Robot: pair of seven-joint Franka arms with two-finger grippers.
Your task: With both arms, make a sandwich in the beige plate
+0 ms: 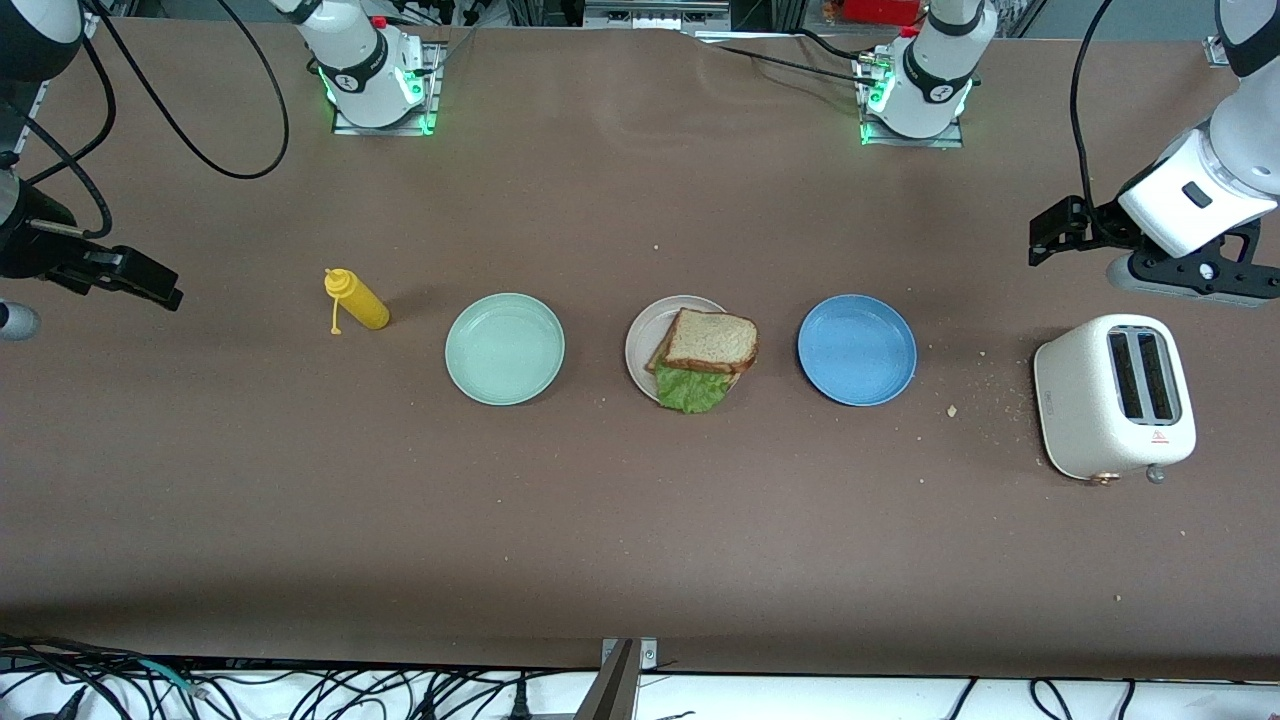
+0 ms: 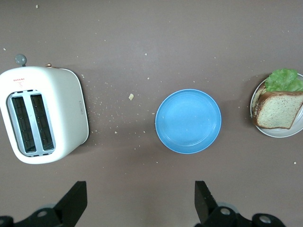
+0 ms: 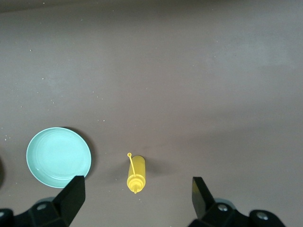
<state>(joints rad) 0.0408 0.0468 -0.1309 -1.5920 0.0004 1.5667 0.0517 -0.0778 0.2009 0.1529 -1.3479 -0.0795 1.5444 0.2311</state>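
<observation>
The work surface is a brown table (image 1: 640, 520) with a matte, even finish, filling most of the front view; scattered pale crumbs (image 1: 985, 395) lie on it at the right of the frame; lighting is diffuse, with a soft shadow band along the lower edge; below that edge, a white floor strip (image 1: 800, 700) carries loose black cables (image 1: 300, 695).

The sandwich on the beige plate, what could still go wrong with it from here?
The sandwich sits off-centre on the beige plate, bread past the rim toward the blue plate, so a nudge might tip it off. The lettuce overhangs toward the front camera and may slide out. Both the left gripper and right gripper hang open, well clear.
</observation>
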